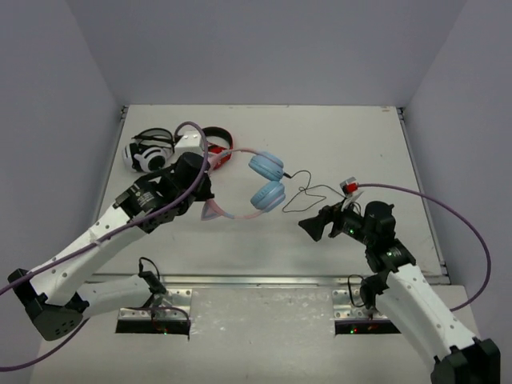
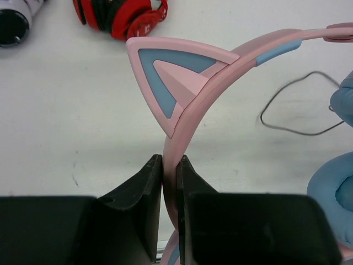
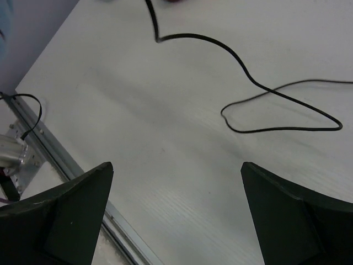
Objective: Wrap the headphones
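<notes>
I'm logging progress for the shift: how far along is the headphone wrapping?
Early. Done: the left gripper has its jaws shut on the headband of the pink cat-ear headphones with light blue earcups. In hand: the right gripper, jaws open, hovers near the thin black cable. Left: all the wrapping; the cable lies loose in loops.

Each arm wears smooth white shells on its long links and matte black housings at the joints, the left arm [image 1: 88,248] and the right arm [image 1: 416,296] alike. A thin purple cable [image 1: 456,216] runs along each one, arching free of the body in places. The left wrist housing carries small white markings [image 1: 145,195]. Both the left tool [image 2: 170,165] and the right tool [image 3: 176,176] have blocky matte black fingers with angled, wedge-like tips
</notes>
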Available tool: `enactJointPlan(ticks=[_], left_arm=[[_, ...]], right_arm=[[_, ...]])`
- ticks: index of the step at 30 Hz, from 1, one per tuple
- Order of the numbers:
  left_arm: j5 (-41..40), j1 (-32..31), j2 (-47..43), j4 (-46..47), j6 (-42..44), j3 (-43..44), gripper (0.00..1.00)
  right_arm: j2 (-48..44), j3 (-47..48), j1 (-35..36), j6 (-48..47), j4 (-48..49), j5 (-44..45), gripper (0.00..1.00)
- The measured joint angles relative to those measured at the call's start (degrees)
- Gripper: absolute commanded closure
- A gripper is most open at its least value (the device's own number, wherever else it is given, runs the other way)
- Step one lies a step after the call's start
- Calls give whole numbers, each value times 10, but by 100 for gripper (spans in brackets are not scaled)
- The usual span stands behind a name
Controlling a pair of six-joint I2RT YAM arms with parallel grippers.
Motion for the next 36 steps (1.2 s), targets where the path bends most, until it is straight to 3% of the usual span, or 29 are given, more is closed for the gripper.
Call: enactJointPlan(ticks=[7, 10, 14, 18, 20, 22, 23, 25, 29, 36], left_arm=[[-53, 0, 5, -101, 31, 106, 100], [-53, 0, 13, -132, 40, 135, 100], [-46, 0, 6, -150, 47, 172, 100], [-40, 0, -8, -154, 47, 192, 100], [-36, 0, -12, -155, 47, 198, 100], [-37, 0, -13, -155, 47, 200, 100], [-38, 0, -13, -155, 47, 202, 100], [-46, 0, -13, -155, 48, 202, 100], [-93, 0, -17, -122, 69, 183, 100], [-182, 1, 20, -33, 133, 26, 100]], right_arm=[[175, -18, 0, -48, 316, -53, 5], [272, -8, 0, -68, 407, -53, 7], [380, 7, 0, -80, 486, -67, 22], [464, 29, 0, -67, 564, -101, 52], [496, 37, 0, -59, 598, -111, 59], [524, 47, 0, -50, 626, -125, 79], [537, 53, 0, -45, 638, -133, 96], [554, 61, 0, -33, 654, -145, 99], [518, 44, 1, -24, 645, -119, 99], [174, 16, 0, -95, 414, 51, 99]])
